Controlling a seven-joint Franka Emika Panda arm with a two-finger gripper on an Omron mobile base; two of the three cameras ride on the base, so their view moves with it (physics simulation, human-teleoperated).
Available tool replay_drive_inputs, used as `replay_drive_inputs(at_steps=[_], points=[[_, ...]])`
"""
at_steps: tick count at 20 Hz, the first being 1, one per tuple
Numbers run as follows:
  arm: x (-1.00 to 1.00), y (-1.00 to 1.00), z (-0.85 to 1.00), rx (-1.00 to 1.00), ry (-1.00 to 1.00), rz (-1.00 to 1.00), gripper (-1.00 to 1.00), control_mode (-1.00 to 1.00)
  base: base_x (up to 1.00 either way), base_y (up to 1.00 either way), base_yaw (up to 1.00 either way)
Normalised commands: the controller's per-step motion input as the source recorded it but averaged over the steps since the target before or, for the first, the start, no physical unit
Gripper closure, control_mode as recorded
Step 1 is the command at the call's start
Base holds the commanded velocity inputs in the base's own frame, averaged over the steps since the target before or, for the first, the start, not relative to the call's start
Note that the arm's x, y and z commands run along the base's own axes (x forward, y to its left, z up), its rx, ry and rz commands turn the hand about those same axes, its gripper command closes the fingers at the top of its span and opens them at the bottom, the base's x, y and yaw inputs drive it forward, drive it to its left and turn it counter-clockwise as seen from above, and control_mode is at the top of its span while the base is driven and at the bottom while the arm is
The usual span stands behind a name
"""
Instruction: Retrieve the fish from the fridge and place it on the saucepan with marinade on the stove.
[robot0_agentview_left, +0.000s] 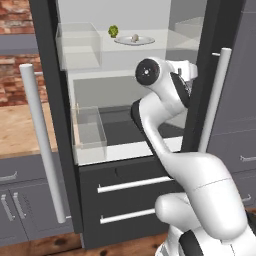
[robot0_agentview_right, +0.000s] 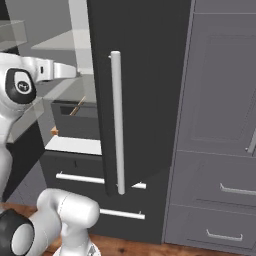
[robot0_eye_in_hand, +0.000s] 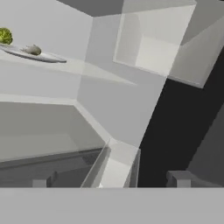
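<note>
The fridge (robot0_agentview_left: 50, 100) stands open, white inside, with clear shelves. My arm reaches in at middle-shelf height, its hand (robot0_agentview_left: 185, 70) close to the right door's edge. In the hand view my gripper (robot0_eye_in_hand: 111, 181) is open, with both dark fingertips (robot0_eye_in_hand: 43, 180) far apart and nothing between them. It looks at the fridge's back corner and a clear bin (robot0_eye_in_hand: 114, 166) just below. The fish is the beige lump on the upper shelf's plate. The saucepan, the marinade and the stove are out of view.
A plate (robot0_agentview_left: 134, 40) on the upper shelf carries a beige lump, with a small green item (robot0_agentview_left: 113, 31) beside the plate. Clear bins (robot0_agentview_left: 80, 45) line the left side. The right door (robot0_agentview_right: 145, 75) with its pale handle (robot0_agentview_right: 116, 122) stands close beside the hand. Two drawers (robot0_agentview_left: 130, 200) lie below.
</note>
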Motion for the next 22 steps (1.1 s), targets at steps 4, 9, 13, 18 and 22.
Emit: replay_drive_inputs(at_steps=[4,9,13,18,22], points=[[0.51,-0.61,-0.14,-0.01,0.07,0.00,-1.00,-1.00,0.00,0.00,0.00],[0.20,-0.78,-0.19,-0.03,0.05,-0.05,-1.00,-1.00,0.00,0.00,0.00],[-0.03,-1.00,-0.18,-0.02,0.07,-0.17,-1.00,-1.00,0.00,0.00,0.00],[-0.22,-1.00,-0.20,-0.01,0.07,-0.26,-1.00,-1.00,0.00,0.00,0.00],[-0.41,-1.00,-0.16,0.00,0.05,-0.31,-1.00,-1.00,0.00,0.00,0.00]])
